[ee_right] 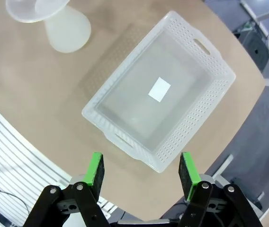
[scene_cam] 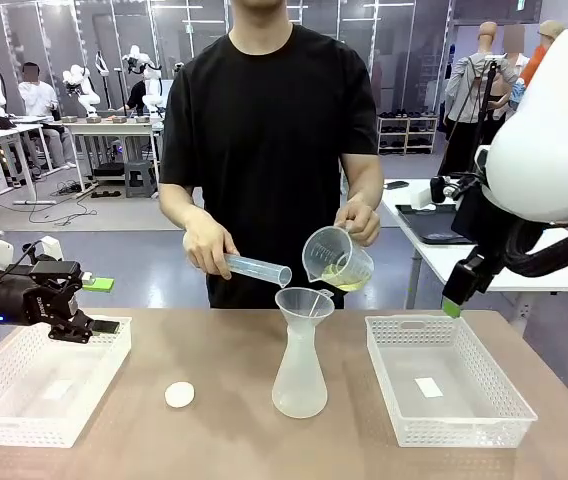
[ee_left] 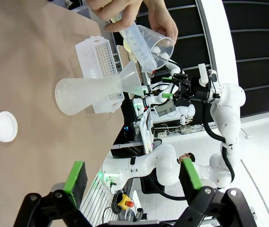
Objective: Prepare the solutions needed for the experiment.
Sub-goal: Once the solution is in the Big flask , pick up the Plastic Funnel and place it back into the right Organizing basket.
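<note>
I see the solutions [scene_cam: 345,278] as a shallow, pale yellow layer at the bottom of a clear measuring cup [scene_cam: 336,256]. The person holds this cup tilted in one hand [scene_cam: 361,218], just above and behind the funnel [scene_cam: 304,301]. The other hand [scene_cam: 207,243] holds a graduated cylinder [scene_cam: 257,268] almost flat, with its open end near the cup. I cannot tell if liquid is flowing at this moment.

The funnel sits in the neck of a frosted conical flask [scene_cam: 299,378], which stands upright in the middle of the tabletop [scene_cam: 214,445]. A small white cap [scene_cam: 179,394] lies on the tabletop near the flask, on my left side.

The left jaws are wide open and hold nothing. They hang over the far edge of the left basket [scene_cam: 24,432], and in the left wrist view their green pads [ee_left: 75,177] stand far apart. The right jaws are also open and hold nothing. They are high above the right basket [scene_cam: 439,322], which has a white label [ee_right: 159,89] on its floor.
</note>
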`<state>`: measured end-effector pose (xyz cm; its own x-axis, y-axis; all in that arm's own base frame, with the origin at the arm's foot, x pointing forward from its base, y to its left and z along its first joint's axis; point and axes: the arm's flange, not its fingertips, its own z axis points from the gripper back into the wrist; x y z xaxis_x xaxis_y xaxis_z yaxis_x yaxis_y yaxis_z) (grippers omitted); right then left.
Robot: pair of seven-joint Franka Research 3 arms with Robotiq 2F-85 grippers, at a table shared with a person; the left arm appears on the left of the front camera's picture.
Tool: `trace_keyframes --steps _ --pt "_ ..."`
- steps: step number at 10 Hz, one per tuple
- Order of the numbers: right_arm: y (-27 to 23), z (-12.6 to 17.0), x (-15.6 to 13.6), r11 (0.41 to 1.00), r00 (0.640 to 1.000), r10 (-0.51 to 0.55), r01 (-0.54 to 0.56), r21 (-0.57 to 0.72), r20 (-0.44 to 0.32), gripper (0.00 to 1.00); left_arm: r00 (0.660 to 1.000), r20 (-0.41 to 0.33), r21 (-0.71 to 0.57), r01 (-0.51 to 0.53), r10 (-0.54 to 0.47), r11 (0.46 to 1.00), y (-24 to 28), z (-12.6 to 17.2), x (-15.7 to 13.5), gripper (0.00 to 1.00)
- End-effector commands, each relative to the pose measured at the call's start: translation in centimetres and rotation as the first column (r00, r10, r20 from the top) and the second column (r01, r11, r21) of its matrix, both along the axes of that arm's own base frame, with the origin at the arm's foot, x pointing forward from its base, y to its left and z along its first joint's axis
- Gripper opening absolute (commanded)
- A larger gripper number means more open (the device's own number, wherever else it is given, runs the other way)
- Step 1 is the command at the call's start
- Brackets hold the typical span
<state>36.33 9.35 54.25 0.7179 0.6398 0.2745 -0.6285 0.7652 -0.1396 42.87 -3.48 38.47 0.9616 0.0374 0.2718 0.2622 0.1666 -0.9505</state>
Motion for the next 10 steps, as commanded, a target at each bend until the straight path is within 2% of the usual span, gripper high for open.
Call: trace_keyframes --steps 1,6,7,8,10 --pt "-0.1 0.0 0.6 1.000 1.000 0.005 -0.005 0.011 -0.017 0.79 1.000 0.013 -0.004 0.003 -0.003 1.000 0.0 0.2 0.0 1.00" --pt "-0.1 -0.3 0.2 1.000 1.000 0.000 0.000 0.003 -0.010 0.79 1.000 0.013 -0.004 0.003 -0.003 1.000 0.0 0.2 0.0 1.00" --pt "-1.0 -0.9 0.7 0.977 0.995 -0.093 0.095 0.192 -0.022 0.79 1.000 0.013 -0.004 0.003 -0.003 1.000 0.0 0.2 0.0 1.00" --pt "-2.5 -1.5 0.7 0.905 0.974 -0.203 0.225 0.360 -0.099 0.79 1.000 0.013 -0.004 0.003 -0.003 1.000 0.0 0.2 0.0 1.00" --pt "-5.0 -4.1 -0.5 0.716 0.883 -0.397 0.469 0.518 -0.250 0.79 1.000 0.013 -0.004 0.003 -0.003 1.000 0.0 0.2 0.0 1.00"
